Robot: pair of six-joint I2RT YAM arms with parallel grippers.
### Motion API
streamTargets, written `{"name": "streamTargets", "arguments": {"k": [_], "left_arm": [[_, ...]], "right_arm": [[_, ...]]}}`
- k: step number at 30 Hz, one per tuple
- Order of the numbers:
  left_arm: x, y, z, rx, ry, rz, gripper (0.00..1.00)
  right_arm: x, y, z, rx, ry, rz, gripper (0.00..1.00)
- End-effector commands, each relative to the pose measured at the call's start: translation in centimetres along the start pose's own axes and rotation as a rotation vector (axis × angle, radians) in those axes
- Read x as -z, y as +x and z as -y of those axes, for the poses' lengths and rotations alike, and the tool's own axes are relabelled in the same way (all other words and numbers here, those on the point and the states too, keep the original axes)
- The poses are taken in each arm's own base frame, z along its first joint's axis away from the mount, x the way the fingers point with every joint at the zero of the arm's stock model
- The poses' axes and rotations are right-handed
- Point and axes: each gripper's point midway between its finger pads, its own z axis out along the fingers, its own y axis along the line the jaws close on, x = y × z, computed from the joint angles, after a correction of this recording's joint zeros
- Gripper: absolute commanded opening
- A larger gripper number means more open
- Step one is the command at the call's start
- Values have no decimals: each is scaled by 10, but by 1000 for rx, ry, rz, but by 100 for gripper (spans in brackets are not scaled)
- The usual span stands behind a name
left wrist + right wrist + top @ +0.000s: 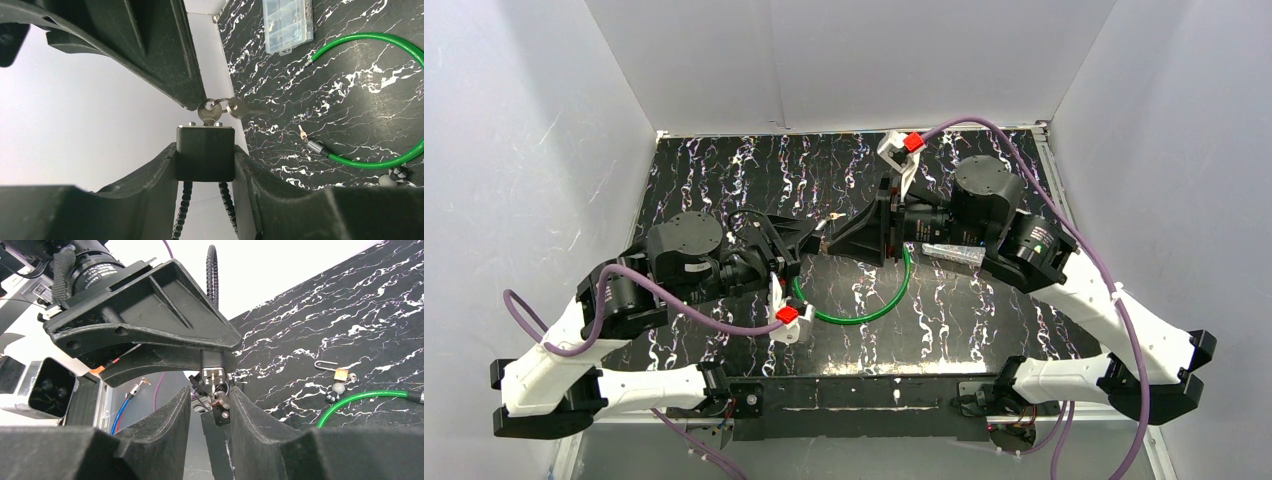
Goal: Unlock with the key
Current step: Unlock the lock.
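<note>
Plainly, the left gripper (205,150) was closed partway on the lock (204,165), holding it over the middle of the table (954,325), with the key (210,113) in its keyhole. The right gripper (211,397) stood partly open, its fingers flanking the key and gripping nothing.

2 padlocks (205,155), 2 keys (210,114) — 1 green cable (856,320), 1 box (288,22)

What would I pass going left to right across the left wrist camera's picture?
First the black rectangular lock body → silver key dangling off the ring → clear plastic compartment box → green cable loop.
</note>
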Motion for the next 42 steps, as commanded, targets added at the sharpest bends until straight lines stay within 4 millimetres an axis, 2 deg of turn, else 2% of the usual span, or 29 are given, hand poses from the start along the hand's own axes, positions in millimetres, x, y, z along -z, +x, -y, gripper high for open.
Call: {"name": "streamTargets", "arguments": {"k": [1,3,8,13,17,21,23,30,38,42], "left_arm": [[10,-9,-19,-11,-63,39,13],[10,-9,-19,-12,-64,40,13],[10,-9,-20,-14,-65,38,13],[11,-10,-21,-15,-69,39,13],[11,-10,-23,-16,-74,42,13],[11,-11,-26,-20,-80,41,13],[13,-12,-28,-25,-87,45,13],[13,-10,-36,-105,-120,32,10],[-1,-14,-46,-458,-297,18,8],[-4,-18,-56,-539,-388,7,3]], "right_arm": [[-2,-11,-2,35,-13,38,40],[-3,-10,-1,33,-12,36,38],[-6,-8,-2,26,-24,27,24],[-10,-3,0,10,-36,14,23],[-13,0,0,-3,-47,10,14],[-16,3,0,-10,-57,3,9],[-17,4,1,-19,-57,3,1],[-16,7,-2,-72,-74,2,1],[-13,5,-6,-244,-181,8,1],[-11,2,-7,-289,-200,24,1]]}}
